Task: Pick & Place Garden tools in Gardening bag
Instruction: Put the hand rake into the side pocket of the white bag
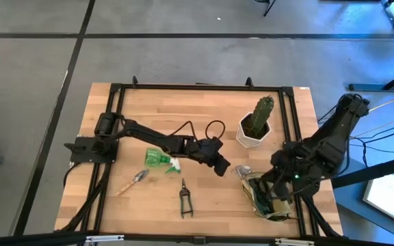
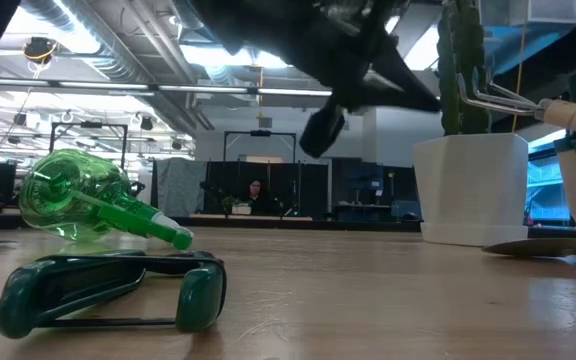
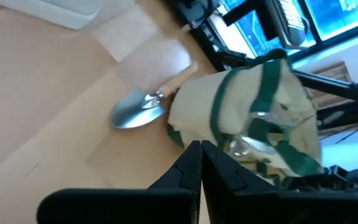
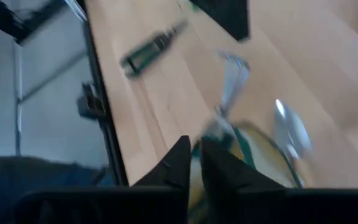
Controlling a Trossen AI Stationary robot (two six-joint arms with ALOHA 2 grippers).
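The olive gardening bag (image 1: 269, 203) (image 3: 253, 112) with green trim lies at the table's near right. A silver trowel (image 1: 243, 170) (image 3: 138, 112) lies on the wood with its handle reaching to the bag. My left gripper (image 1: 223, 167) (image 3: 201, 149) hangs shut and empty just left of that trowel. My right gripper (image 1: 277, 193) (image 4: 194, 152) hovers over the bag with its fingers nearly together and nothing visible between them. A green spray bottle (image 1: 157, 158) (image 2: 88, 205), a second trowel (image 1: 134, 181) and pruning shears (image 1: 185, 199) (image 2: 108, 290) lie on the table's left half.
A cactus in a white pot (image 1: 255, 126) (image 2: 473, 190) stands behind the bag, toward the far right. A black frame rail (image 1: 183, 87) runs round the table. Bare wood lies between the shears and the bag.
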